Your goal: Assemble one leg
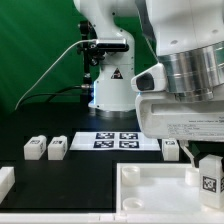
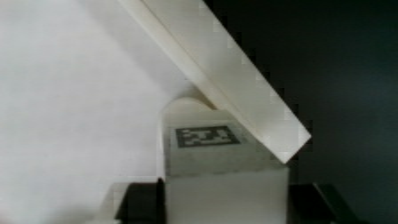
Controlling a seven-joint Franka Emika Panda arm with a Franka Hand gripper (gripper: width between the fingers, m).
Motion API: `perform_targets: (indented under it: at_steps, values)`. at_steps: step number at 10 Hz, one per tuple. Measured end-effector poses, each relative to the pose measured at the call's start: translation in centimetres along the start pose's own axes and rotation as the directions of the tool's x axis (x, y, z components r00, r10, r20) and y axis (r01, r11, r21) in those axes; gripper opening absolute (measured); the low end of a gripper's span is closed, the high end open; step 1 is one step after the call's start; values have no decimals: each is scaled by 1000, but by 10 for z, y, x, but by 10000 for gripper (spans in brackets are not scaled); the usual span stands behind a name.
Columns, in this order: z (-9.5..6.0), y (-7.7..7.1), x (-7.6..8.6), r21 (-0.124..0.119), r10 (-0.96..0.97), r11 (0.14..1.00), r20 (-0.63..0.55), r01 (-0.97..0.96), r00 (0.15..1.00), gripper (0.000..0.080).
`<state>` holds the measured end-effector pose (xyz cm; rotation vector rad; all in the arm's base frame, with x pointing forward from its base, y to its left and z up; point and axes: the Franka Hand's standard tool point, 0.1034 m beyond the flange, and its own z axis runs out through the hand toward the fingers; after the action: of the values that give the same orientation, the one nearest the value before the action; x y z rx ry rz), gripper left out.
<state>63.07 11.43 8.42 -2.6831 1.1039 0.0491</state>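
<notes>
My gripper (image 2: 228, 203) is shut on a leg (image 2: 217, 150), a small white block with a black-and-white tag on its face. The dark fingers (image 2: 150, 203) press on both of its sides. In the exterior view the gripper (image 1: 203, 163) holds this leg (image 1: 209, 180) upright over the tabletop's near corner on that view's right. The large white rimmed tabletop (image 1: 150, 196) lies at the front. In the wrist view its flat face (image 2: 71, 100) and slanted rim (image 2: 231, 70) lie right behind the leg. Whether the leg touches the tabletop cannot be told.
Two loose legs (image 1: 35, 148) (image 1: 57, 149) stand on the black table at the exterior view's left, and a third (image 1: 171, 149) stands beside the marker board (image 1: 115, 140). A white part (image 1: 5, 181) sits at the left edge. The arm's base (image 1: 108, 80) stands behind.
</notes>
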Motion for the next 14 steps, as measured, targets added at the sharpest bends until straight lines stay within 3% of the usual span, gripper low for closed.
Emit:
perform_targets:
  at_steps: [3, 4, 7, 8, 9, 11, 13, 14]
  values:
    - [0, 0, 0, 12, 280, 960, 6, -280, 960, 303]
    - [0, 2, 3, 41, 465, 884, 13, -465, 885, 303]
    - [1, 1, 0, 38, 407, 913, 13, -407, 913, 303]
    - [1, 1, 0, 39, 356, 934, 10, -356, 934, 509]
    - [1, 2, 0, 17, 124, 992, -9, -124, 992, 604]
    - [1, -6, -6, -41, -271, 962, -14, 271, 962, 642]
    - [1, -6, -5, -44, -445, 895, -7, 445, 895, 647]
    - [2, -4, -3, -48, -584, 811, 1, 583, 812, 647]
